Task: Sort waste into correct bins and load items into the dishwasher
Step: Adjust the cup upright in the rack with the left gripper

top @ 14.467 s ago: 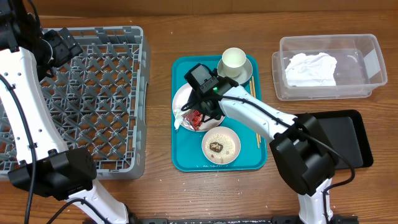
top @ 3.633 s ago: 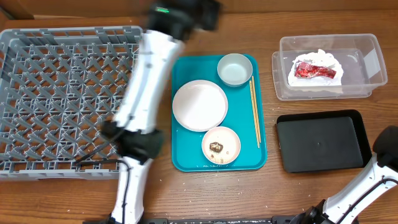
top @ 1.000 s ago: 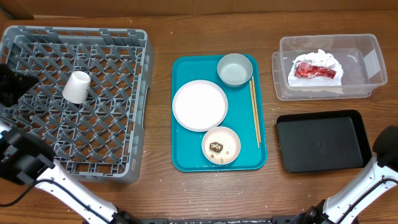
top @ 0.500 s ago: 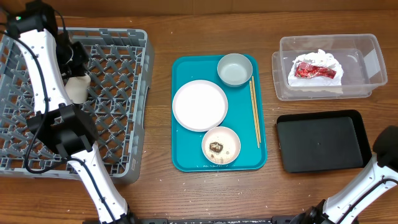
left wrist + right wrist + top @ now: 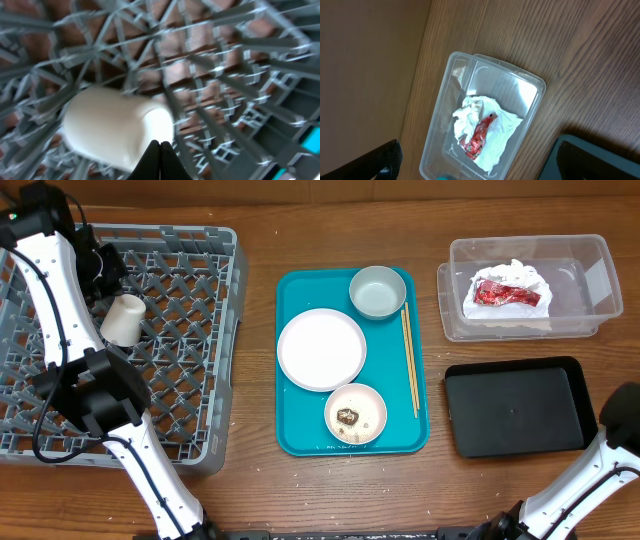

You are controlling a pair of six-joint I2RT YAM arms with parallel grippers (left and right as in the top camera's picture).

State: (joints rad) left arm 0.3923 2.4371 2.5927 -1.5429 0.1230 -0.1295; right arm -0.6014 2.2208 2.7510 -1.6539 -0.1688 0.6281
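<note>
Overhead, loading is the step in hand: the small white cup point(image 5: 123, 319) lies on its side on the lattice floor of the grey dish rack point(image 5: 228, 300), toward the far left, with the left gripper point(image 5: 160, 151) right beside it. Left wrist view shows those jaws pressed together and pinching nothing; whether the tips touch the cup's wall I cannot tell. The right gripper point(image 5: 475, 165) hangs off to the right of the clear tub point(image 5: 530, 95), jaws spread wide and empty. The crumpled napkin point(image 5: 492, 132) and red wrapper point(image 5: 477, 139) lie inside that tub, so that piece of waste looks sorted.

On the teal tray point(image 5: 295, 435) wait the large white plate point(image 5: 322, 349), the pale round dish point(image 5: 377, 290) at the far end, the chopsticks point(image 5: 410, 360) along the right side, and the small dish point(image 5: 355, 412) with brown food bits at the near end. The black tray point(image 5: 515, 408) sits near right.

Next, I judge, the left arm must nudge the cup into place with its shut jaws, then open them and cross right to the teal tray — the flat plate calls for a rim grip, and the soiled dish wants emptying into a bin first
</note>
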